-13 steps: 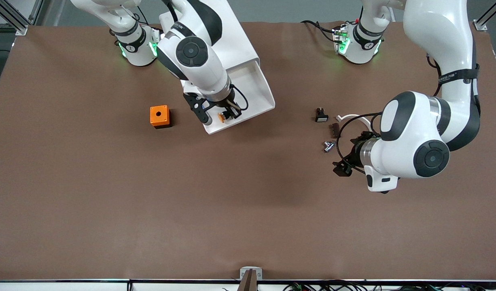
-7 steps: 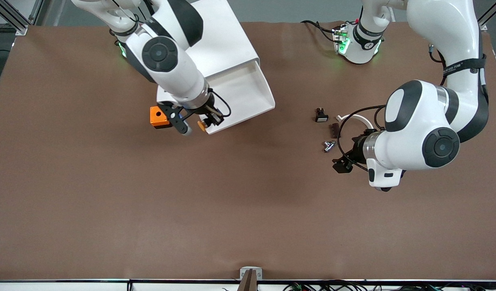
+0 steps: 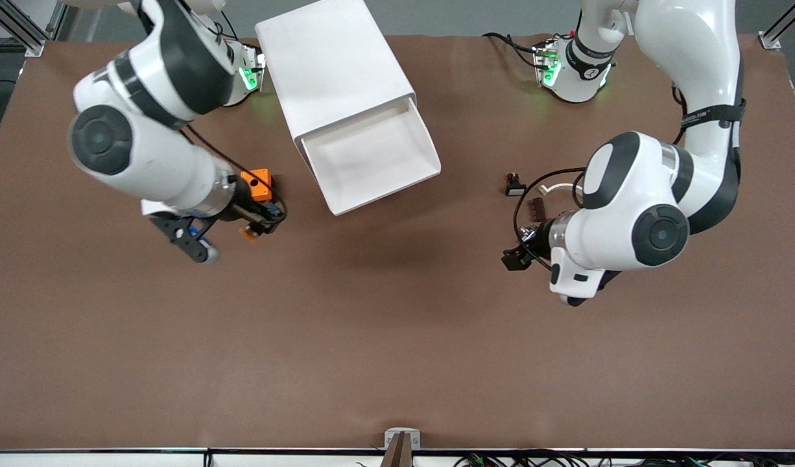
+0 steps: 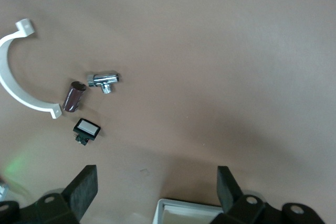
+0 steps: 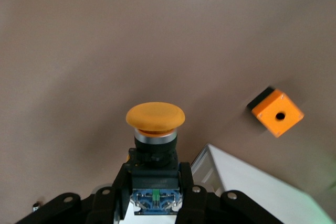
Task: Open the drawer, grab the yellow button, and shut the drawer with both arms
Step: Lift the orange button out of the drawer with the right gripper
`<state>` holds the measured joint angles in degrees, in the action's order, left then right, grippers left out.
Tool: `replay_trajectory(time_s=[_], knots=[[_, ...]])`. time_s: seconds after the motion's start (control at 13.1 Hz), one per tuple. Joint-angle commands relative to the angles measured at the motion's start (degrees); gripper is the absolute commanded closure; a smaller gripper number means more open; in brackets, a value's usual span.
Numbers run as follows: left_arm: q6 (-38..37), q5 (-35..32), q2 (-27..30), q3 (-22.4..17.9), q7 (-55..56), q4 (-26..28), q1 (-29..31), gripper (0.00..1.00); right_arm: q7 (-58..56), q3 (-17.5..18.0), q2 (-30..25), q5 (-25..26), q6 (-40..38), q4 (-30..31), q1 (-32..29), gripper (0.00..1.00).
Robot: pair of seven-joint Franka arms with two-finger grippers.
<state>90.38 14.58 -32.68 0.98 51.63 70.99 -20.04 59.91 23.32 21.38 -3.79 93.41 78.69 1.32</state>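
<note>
Your right gripper [image 5: 153, 182] has its jaws clamped on the button [image 5: 155, 129] by its stiff black body, orange cap jutting past the fingertips, a light part that looks secure, while your left gripper [image 4: 157, 187], jaws apart, waits empty, the drawer [image 3: 371, 155] open.

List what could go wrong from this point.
1. The right gripper, shut on the button by its black body, is up over the table beside the orange cube; a slip would likely drop it.
2. The drawer is wide open and the left gripper, fingers open, hangs over small parts, including a chrome fitting; swinging over to close the drawer might sweep them.
</note>
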Motion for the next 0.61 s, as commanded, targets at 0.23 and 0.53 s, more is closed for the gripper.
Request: replay_trajectory(time_s=[0.23, 0.53], knots=[[9.7, 0.2, -1.3, 1.0, -7.7, 4.8, -4.4, 0.0, -26.9, -15.0, 0.1, -4.5, -1.6, 0.0, 1.3, 1.0], [15.9, -0.2, -1.7, 2.2, -10.7, 7.2, -7.3, 0.0, -45.2, -23.0, 3.9, -3.9, -0.4, 0.2, 1.3, 1.0]])
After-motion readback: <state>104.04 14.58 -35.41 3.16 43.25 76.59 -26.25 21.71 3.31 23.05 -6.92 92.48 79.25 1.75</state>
